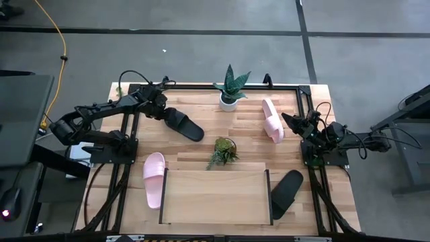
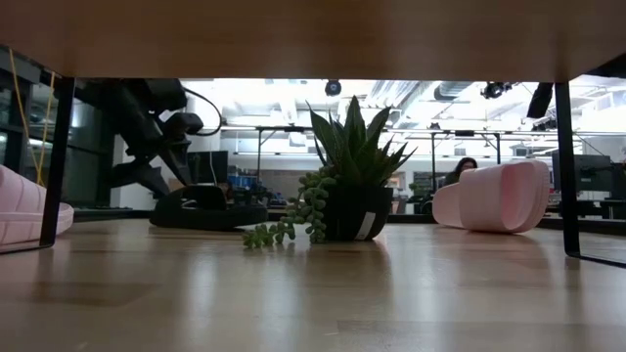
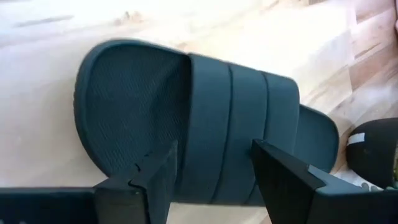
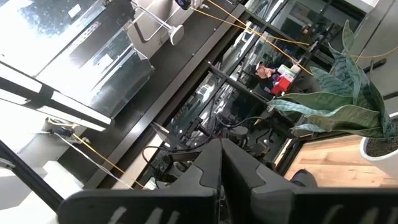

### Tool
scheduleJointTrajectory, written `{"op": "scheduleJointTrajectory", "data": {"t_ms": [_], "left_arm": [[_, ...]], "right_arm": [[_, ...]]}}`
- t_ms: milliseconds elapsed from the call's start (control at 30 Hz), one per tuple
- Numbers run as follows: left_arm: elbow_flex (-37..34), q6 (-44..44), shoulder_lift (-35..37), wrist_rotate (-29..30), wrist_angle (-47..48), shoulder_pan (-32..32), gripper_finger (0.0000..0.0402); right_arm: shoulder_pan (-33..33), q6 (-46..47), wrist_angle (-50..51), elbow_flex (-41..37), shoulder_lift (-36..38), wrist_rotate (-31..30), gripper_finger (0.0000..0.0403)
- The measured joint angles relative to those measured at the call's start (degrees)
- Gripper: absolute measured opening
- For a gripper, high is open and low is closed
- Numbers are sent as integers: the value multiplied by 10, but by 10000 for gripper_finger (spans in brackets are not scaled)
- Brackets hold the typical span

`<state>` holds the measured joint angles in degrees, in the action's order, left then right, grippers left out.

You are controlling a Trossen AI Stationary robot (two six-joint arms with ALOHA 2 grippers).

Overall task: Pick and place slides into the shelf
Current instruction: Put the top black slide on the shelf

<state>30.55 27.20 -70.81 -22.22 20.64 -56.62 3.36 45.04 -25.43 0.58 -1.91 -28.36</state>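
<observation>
A black slide (image 1: 185, 124) lies sole down on the tabletop at the far left, its ribbed strap (image 3: 239, 118) up. My left gripper (image 3: 214, 158) hangs open just over it, slanting down, one finger on each side of the strap's middle; no touch shows. The low view shows it (image 2: 161, 156) above that slide (image 2: 205, 207). One pink slide (image 1: 153, 178) lies left of the shelf (image 1: 215, 196), another (image 1: 272, 119) at the far right. A second black slide (image 1: 287, 190) lies by the shelf's right panel. My right gripper (image 1: 290, 121) waits shut at the right edge.
A snake plant in a white pot (image 1: 232, 87) stands at the far middle. A small trailing plant (image 1: 223, 151) stands just beyond the shelf's far edge. Black frame rails (image 1: 127, 168) run along both sides of the table.
</observation>
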Motion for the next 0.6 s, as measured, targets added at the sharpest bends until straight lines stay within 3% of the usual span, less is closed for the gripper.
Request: {"op": "scheduleJointTrajectory", "data": {"t_ms": [600], "left_arm": [[0, -8, 0, -35, -12, 0, 195]], "right_arm": [[0, 0, 20, 0, 0, 0, 0]]}}
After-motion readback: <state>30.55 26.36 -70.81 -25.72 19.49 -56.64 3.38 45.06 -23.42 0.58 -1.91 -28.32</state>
